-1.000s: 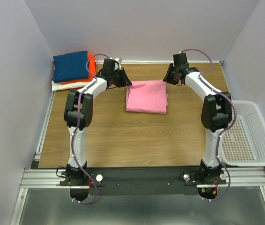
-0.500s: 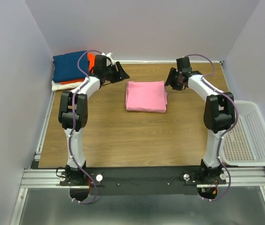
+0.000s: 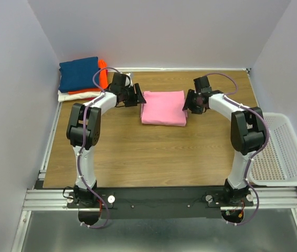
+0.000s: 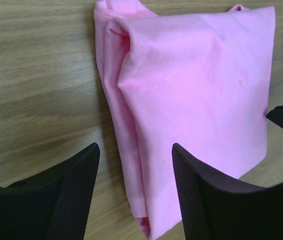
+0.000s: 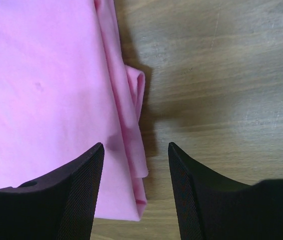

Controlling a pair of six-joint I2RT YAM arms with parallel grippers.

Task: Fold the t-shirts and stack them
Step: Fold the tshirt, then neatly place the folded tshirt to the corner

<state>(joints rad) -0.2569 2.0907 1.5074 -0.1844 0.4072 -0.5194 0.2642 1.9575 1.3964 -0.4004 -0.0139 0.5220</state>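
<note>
The pink t-shirt (image 3: 163, 107) lies folded into a rectangle on the wooden table, in the far middle. My left gripper (image 3: 138, 98) is open over the shirt's left edge (image 4: 126, 150), with one finger above the cloth and one above bare wood. My right gripper (image 3: 187, 104) is open over the shirt's right edge (image 5: 131, 150) in the same way. Neither holds cloth. A stack of folded shirts sits at the far left: navy blue (image 3: 79, 73) on top, orange (image 3: 102, 73) beneath it and white (image 3: 72, 96) at the bottom. A bit of a red shirt is visible in the stack.
A white plastic mesh basket (image 3: 279, 152) hangs off the table's right edge. Grey walls close in the back and both sides. Bare wooden table (image 3: 154, 152) lies between the pink shirt and the arm bases.
Both grippers have come down and toward me, to the pink shirt's side edges. The left swung out toward the stack half a second ago and has come back. The shirt has not moved.
</note>
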